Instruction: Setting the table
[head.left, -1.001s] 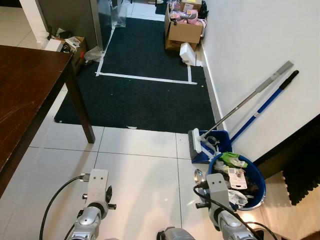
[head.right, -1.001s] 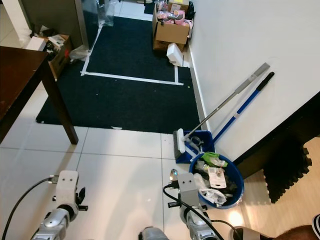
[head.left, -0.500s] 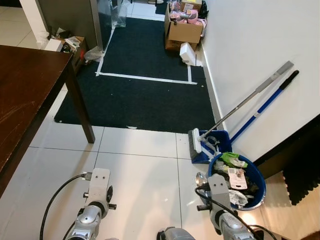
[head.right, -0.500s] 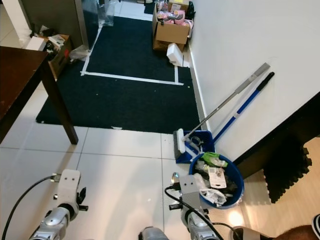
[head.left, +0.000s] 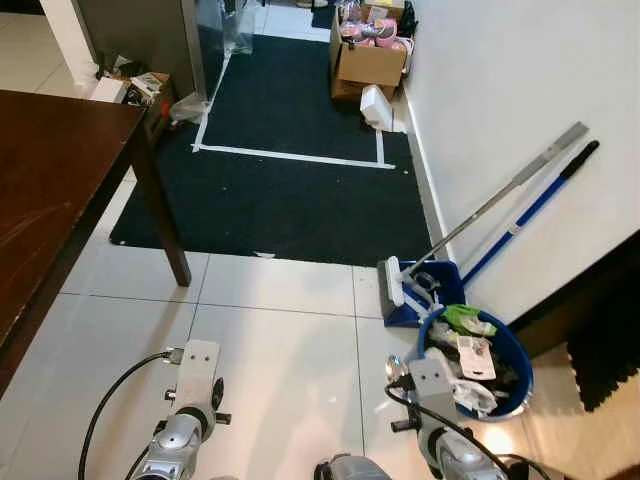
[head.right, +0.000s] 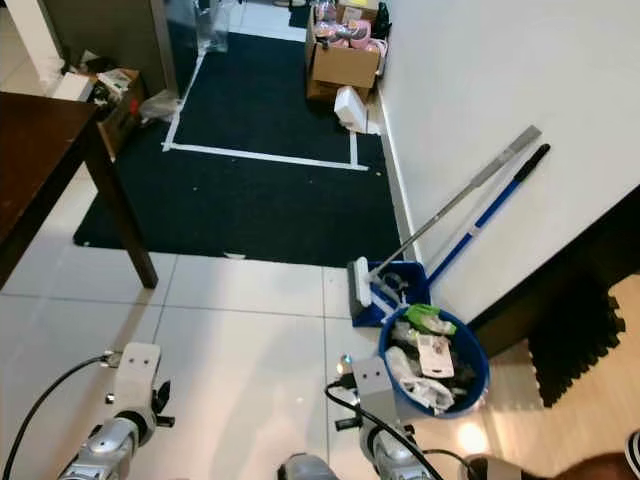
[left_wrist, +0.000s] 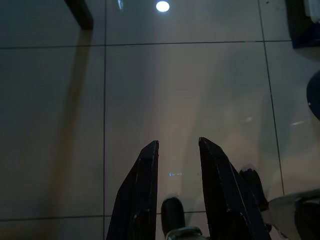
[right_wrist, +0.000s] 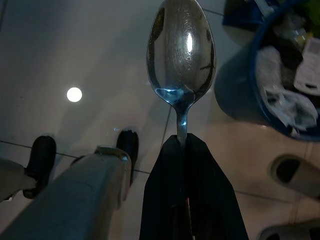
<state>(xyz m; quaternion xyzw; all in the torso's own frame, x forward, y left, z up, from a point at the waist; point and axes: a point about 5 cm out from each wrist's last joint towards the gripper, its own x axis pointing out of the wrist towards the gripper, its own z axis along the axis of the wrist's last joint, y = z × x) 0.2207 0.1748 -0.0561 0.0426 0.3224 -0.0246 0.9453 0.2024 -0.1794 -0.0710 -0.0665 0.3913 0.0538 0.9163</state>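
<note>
You have a shiny metal spoon clamped by its handle between the closed fingers of the right gripper, bowl sticking out past the fingertips, concave side facing the wrist camera. It hangs high above the white floor, just beside the blue bin.

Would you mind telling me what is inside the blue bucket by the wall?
The blue bucket holds crumpled white paper and wrappers, a printed card and a green wrapper on top. Whatever lies beneath that litter is covered.
</note>
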